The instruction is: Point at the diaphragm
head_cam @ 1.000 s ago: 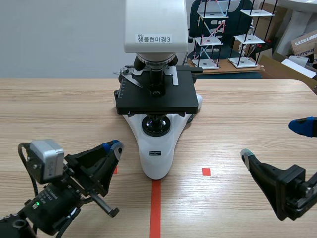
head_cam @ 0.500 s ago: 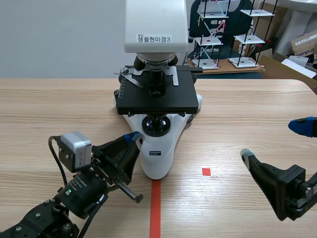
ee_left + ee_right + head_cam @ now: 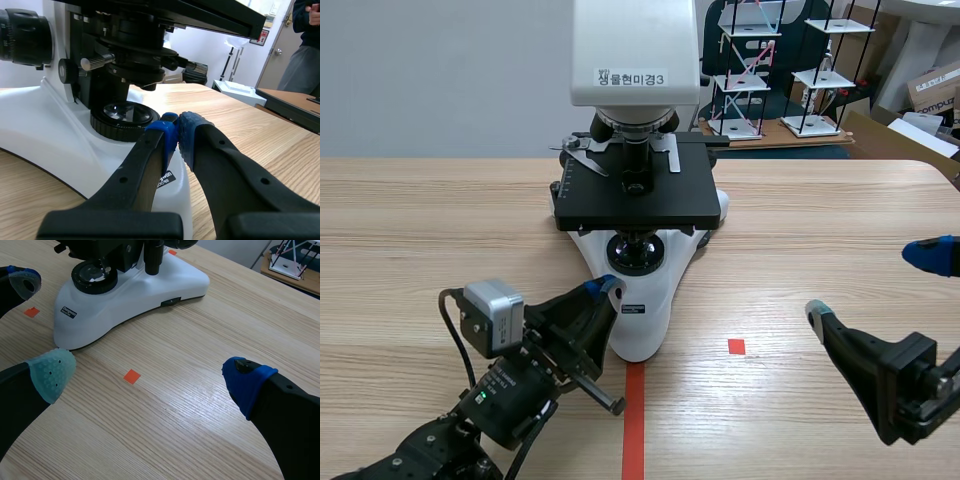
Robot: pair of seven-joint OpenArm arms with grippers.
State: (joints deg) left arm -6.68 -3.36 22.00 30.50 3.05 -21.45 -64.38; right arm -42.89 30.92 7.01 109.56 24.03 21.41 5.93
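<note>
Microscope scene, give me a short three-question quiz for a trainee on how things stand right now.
1. True or false: the left end effector is shut, its tips close to the microscope.
2. Which one is open and well apart from the microscope: A) the left end effector, B) the right end effector?
3. Fill in: the black stage sits ____ the round light lens.
Key: 1 true; 2 B; 3 above.

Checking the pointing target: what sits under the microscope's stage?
Under the stage hangs the black condenser, above the round illuminator lens in the white base. The diaphragm itself is hidden inside that housing.
</note>
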